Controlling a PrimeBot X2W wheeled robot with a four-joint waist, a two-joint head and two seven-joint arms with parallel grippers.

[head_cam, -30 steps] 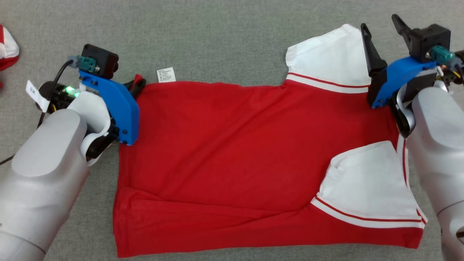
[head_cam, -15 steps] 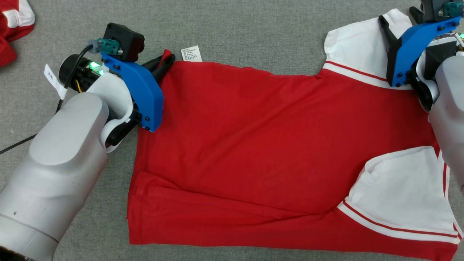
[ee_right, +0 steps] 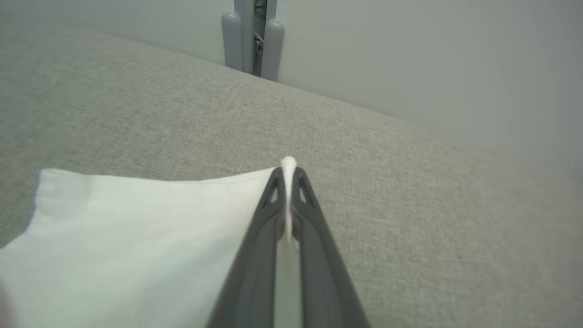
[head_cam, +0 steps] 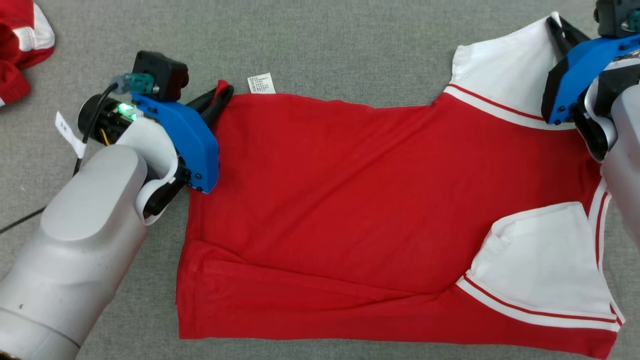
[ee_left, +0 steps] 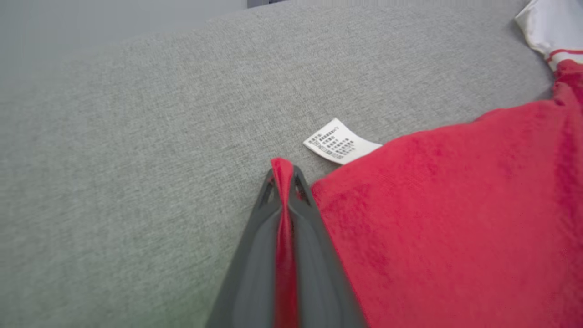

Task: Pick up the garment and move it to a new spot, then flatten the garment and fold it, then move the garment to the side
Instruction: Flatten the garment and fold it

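At the far left corner of the grey fabric surface [head_cam: 320, 45] another red-and-white piece [head_cam: 20, 45] is lying well apart, and I am leaving it out of this job. My left gripper [head_cam: 220, 95] is clenching the far left corner of the garment [head_cam: 350, 200]. In the left wrist view a strip of red cloth is running up between the closed fingers [ee_left: 255, 246], just beside the white care label [head_cam: 261, 83]. The garment is lying spread across the middle of the surface, its red body mostly flat, with one long crease [head_cam: 300, 285] running along the near hem. Further right, the near sleeve [head_cam: 540, 255] is lying turned in over the body, while the far sleeve [head_cam: 500, 65] is pointing out toward the far right corner. There my right gripper [head_cam: 556, 22] is pinching the sleeve's tip, white cloth showing between the shut fingers [ee_right: 255, 246] in the right wrist view. I am judging the pickup and relocation done and the flattening nearly so. The folding looks to be just starting, with both far corners in hand. The folds themselves and the final move to the side are what I am counting as left.
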